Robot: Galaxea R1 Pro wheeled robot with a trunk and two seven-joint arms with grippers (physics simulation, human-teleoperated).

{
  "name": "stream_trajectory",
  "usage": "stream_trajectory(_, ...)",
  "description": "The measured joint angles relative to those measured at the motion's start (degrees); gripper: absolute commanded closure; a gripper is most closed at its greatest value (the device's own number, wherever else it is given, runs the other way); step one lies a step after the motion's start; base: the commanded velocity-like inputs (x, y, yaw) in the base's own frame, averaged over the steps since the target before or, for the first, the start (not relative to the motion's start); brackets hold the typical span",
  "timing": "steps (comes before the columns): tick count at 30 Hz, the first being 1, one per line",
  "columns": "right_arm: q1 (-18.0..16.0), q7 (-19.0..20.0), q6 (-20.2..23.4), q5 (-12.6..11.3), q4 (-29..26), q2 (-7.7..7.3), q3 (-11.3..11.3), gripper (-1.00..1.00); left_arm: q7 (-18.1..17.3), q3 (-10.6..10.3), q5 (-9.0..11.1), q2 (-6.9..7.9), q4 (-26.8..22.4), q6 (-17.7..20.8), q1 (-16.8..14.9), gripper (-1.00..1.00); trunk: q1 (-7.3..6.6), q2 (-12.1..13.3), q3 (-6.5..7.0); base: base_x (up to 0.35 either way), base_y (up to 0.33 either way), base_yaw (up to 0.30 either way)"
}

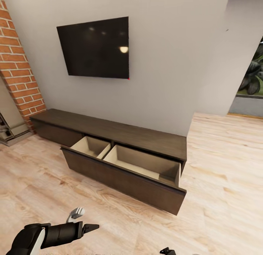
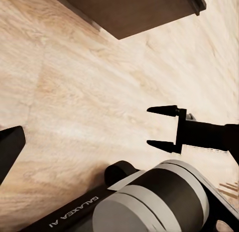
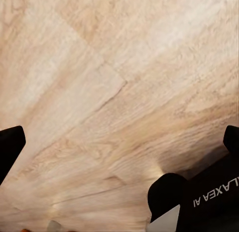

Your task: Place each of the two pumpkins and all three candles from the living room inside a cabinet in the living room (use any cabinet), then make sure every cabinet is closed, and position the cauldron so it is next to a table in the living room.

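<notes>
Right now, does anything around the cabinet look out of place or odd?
One thing stands out: the cabinet has a wide drawer pulled out over the wood floor. Its two pale compartments look bare, with no pumpkins or candles inside. Nothing looks spilled, tilted or damaged. The TV hangs on the wall above.

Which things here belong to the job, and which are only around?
Job things:
- cabinet, its wide drawer pulled out, nothing visible inside
- left gripper, holding nothing
- right gripper, holding nothing

Only around:
- television on the wall
- brick column
- plant
- wooden floor
</notes>
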Motion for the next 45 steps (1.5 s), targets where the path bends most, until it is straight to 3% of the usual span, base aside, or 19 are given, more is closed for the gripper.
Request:
stream_trajectory(6, 0.0, 0.0, 0.0, 0.0, 0.0, 0.09, 0.0, -1.00, 0.2, 0.1, -0.1, 0.24, 0.0, 0.0, 0.0, -1.00, 0.00, 0.0, 0.00, 0.000, 0.000, 0.280)
stream_trajectory(11, 0.0, 0.0, 0.0, 0.1, 0.0, 0.27, 0.0, -1.00, 3.1, 0.1, -0.2, 0.29, 0.0, 0.0, 0.0, -1.00, 0.00, 0.0, 0.00, 0.000, 0.000, 0.281)
stream_trajectory(21, 0.0, 0.0, -0.8, 1.4, 0.0, 0.52, 0.1, -1.00, 21.0, 0.5, -0.4, 0.10, 0.0, -0.1, 0.0, -1.00, 0.00, 0.0, 0.00, 0.000, 0.000, 0.282)
stream_trajectory(23, 0.0, 0.0, -3.4, 1.8, 0.0, 0.75, 1.2, -1.00, 24.3, 0.5, -0.4, 0.07, 0.0, 0.0, 0.0, -1.00, 0.00, 0.0, 0.00, 0.000, 0.000, 0.289)
stream_trajectory(26, 0.0, -0.2, -5.3, 2.5, -0.1, 1.25, 5.4, -1.00, 28.4, 0.6, -0.2, 0.21, -0.2, 0.0, 0.0, -1.00, 0.00, 0.0, 0.00, 0.000, 0.000, 0.291)
stream_trajectory(32, 0.0, -0.2, -5.7, 2.6, -0.3, 1.55, 7.3, -1.00, 29.1, 0.7, 0.0, 0.23, -1.4, 0.0, 0.0, -1.00, -0.65, 1.2, 0.53, 0.000, 0.000, 0.293)
stream_trajectory(36, 0.0, -0.2, -5.8, 2.7, -0.5, 2.74, 7.9, -1.00, 29.2, 0.7, -0.1, 0.32, -1.5, 0.0, 0.0, -1.00, -1.53, 2.8, 1.25, 0.000, 0.000, 0.293)
stream_trajectory(37, 0.0, -0.2, -5.8, 2.7, -0.5, 2.87, 9.8, -1.00, 29.3, 0.7, -0.2, 0.34, -1.6, 0.0, 0.0, -1.00, -1.75, 3.2, 1.43, 0.000, 0.000, 0.293)
stream_trajectory(40, 0.0, -0.2, -5.9, 2.6, -0.5, 2.92, 12.5, -1.00, 29.3, 0.8, -0.2, 0.35, -1.6, 0.0, 0.0, -1.00, -2.41, 4.4, 1.91, 0.000, 0.000, 0.280)
stream_trajectory(45, 0.0, 0.1, -8.1, 2.4, -0.6, 2.94, 13.5, -1.00, 29.3, 0.7, -0.3, 0.34, -1.6, 0.0, 0.0, -1.00, -3.51, 6.4, 2.71, 0.000, 0.000, 0.089)
